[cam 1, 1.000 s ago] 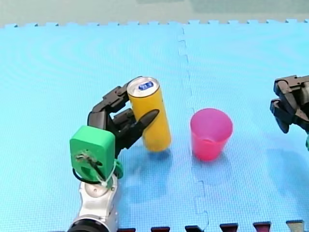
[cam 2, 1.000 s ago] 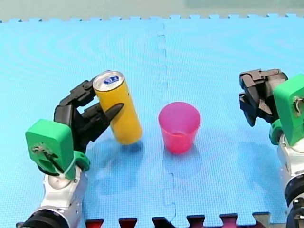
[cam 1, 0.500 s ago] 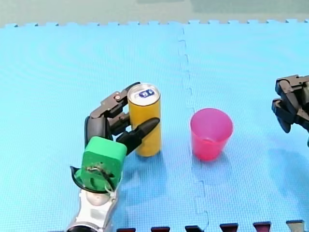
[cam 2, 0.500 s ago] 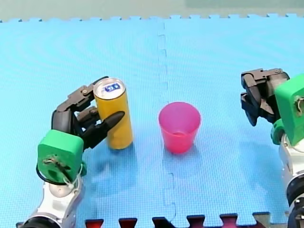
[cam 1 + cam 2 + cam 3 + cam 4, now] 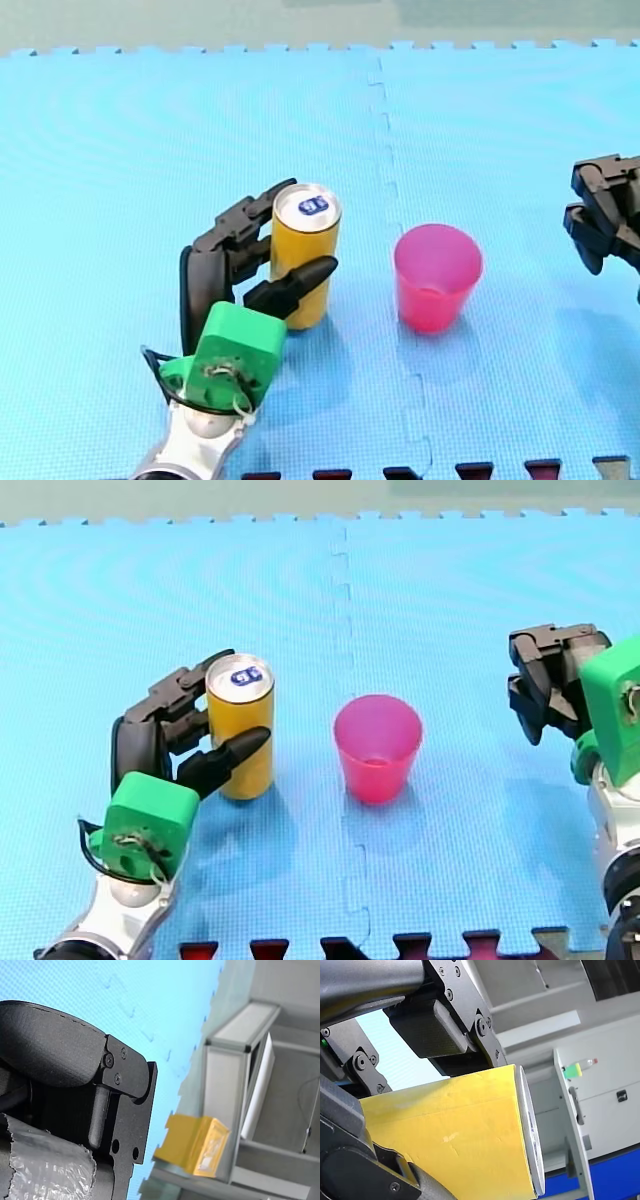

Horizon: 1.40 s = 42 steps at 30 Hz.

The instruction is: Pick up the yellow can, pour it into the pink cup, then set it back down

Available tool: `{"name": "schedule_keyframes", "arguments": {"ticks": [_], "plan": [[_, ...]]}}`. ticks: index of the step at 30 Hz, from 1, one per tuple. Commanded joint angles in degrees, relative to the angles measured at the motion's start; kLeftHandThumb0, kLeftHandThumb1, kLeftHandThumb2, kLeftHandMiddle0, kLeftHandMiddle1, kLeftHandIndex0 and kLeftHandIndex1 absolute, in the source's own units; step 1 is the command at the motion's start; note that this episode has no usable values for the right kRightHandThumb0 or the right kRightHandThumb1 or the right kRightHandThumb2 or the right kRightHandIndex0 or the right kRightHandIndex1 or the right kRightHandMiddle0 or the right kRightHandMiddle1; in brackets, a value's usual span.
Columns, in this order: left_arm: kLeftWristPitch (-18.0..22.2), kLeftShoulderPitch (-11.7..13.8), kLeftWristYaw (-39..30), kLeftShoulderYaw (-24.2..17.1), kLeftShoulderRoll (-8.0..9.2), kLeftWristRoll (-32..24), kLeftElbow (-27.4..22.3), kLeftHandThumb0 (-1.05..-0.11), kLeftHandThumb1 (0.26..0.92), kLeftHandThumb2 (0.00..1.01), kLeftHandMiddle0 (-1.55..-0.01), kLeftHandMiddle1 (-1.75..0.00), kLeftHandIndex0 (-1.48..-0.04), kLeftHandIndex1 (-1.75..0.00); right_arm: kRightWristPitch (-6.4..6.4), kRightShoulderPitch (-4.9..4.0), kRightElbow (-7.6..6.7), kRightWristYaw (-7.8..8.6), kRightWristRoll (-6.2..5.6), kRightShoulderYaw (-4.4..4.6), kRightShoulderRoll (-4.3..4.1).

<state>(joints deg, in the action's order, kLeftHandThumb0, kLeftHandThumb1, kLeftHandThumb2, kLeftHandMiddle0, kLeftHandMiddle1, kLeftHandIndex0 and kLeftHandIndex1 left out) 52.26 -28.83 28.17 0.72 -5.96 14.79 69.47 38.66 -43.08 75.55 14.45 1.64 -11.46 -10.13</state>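
One yellow can (image 5: pixel 300 262) stands upright on the blue foam mat (image 5: pixel 130 140), left of centre, long axis vertical and silver lid facing up. The left hand (image 5: pixel 235 275) is clamped round it, with the thumb across its near side and the fingers (image 5: pixel 240 225) behind its left and far sides. In the second wrist view, black finger pads (image 5: pixel 430 1030) press on the can's yellow wall. A strip of bare mat separates the can from the pink cup (image 5: pixel 437 278) to its right, mouth up. The mat's seam (image 5: pixel 385 120) runs far to near between them. Wide open mat lies to the left and beyond, up to the toothed far edge (image 5: pixel 300 47). The right hand (image 5: pixel 548 680) hangs at the right edge, well apart from the cup, holding nothing.
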Motion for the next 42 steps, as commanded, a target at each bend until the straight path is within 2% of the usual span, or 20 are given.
{"name": "schedule_keyframes", "arguments": {"ticks": [1, 17, 19, 24, 30, 42], "plan": [[0.94, -0.44, 0.29, 0.15, 0.23, 0.01, 0.07, -0.408, 0.856, 0.0, -1.31, -0.01, -1.16, 0.0, -0.07, 0.04, -0.09, 0.03, -0.2, -0.15, -0.33], [2.25, -0.96, -7.37, -4.63, -1.56, -8.04, 1.17, -0.407, 0.853, 0.0, -1.28, 0.0, -1.16, 0.0, -0.34, -0.15, -0.11, 0.1, -0.24, -0.31, -1.02], [1.78, -1.21, -7.48, -5.28, -1.32, -8.55, 1.27, -0.404, 0.852, 0.0, -1.27, 0.0, -1.16, 0.0, -0.32, -0.16, -0.14, 0.09, -0.22, -0.29, -1.08], [-2.37, -3.12, -7.84, -6.13, 0.69, -8.76, 2.35, -0.353, 0.838, 0.0, -1.25, 0.0, -1.15, 0.0, 0.05, -0.06, -0.32, 0.21, -0.34, -0.33, -1.25], [-0.96, -3.21, -6.55, -5.48, 1.1, -7.1, 2.54, -0.337, 0.837, 0.0, -1.24, 0.0, -1.15, 0.0, 0.34, -0.15, -0.43, -0.14, 0.1, 0.13, -1.56], [-1.32, -3.17, 5.86, -0.71, 1.88, 1.61, 3.6, -0.329, 0.842, 0.0, -1.24, 0.0, -1.14, 0.0, 0.09, -0.23, -0.4, -0.25, 0.03, 0.28, -1.81]]}}
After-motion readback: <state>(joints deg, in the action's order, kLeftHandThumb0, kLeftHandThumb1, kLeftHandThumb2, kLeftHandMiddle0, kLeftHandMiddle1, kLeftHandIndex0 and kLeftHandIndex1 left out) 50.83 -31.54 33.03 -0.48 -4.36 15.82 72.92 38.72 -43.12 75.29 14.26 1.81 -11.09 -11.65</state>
